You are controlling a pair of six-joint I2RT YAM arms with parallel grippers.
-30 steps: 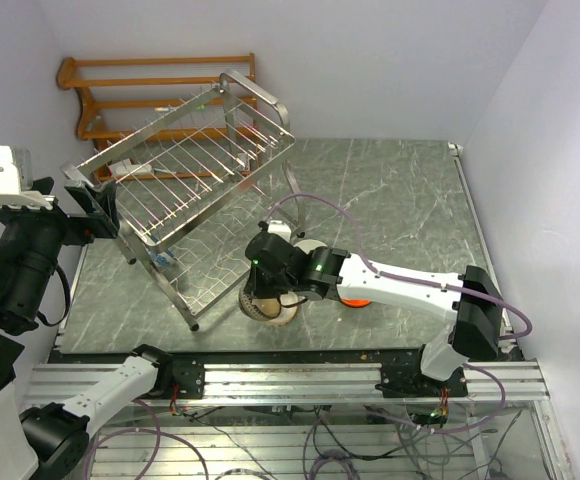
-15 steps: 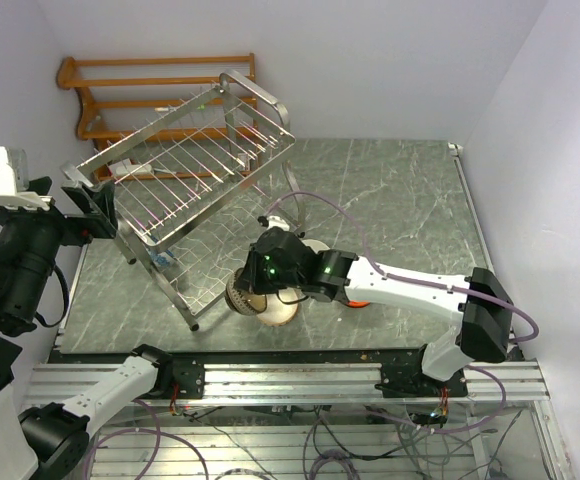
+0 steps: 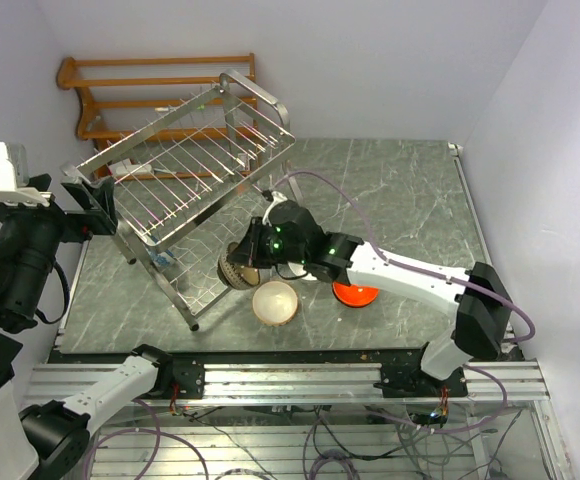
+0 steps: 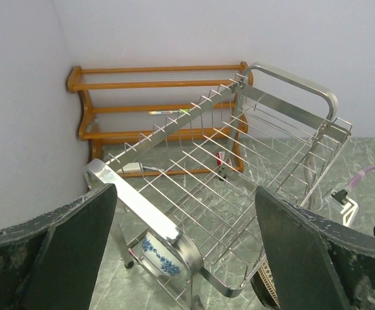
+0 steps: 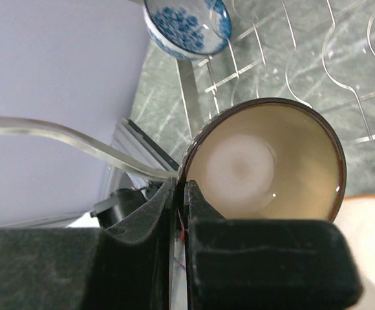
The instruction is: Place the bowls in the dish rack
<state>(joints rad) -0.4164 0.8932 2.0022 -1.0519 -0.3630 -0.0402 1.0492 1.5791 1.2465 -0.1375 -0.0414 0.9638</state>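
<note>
My right gripper [image 3: 250,258] is shut on the rim of the tan-brown bowl [image 3: 234,270] and holds it tilted above the table, beside the lower tier of the silver wire dish rack [image 3: 195,165]. In the right wrist view the fingers [image 5: 165,213] pinch the bowl's rim [image 5: 271,165]. The blue-and-white bowl [image 3: 163,260] sits in the rack's lower tier and also shows in the wrist views [image 4: 156,252] [image 5: 186,26]. The white bowl [image 3: 275,302] and the orange-red bowl [image 3: 353,293] lie on the table. My left gripper [image 3: 98,208] is open at the rack's left corner tube [image 4: 142,210].
A brown wooden slatted rack [image 3: 160,90] stands against the back wall behind the dish rack. The right arm [image 3: 410,280] stretches across the table's near right part. The grey marble table [image 3: 400,190] ends at white walls at the back and right.
My right gripper has lifted the tan-brown bowl up and to the left, toward the rack's lower tier, uncovering the white bowl on the table. The left arm has not moved.
</note>
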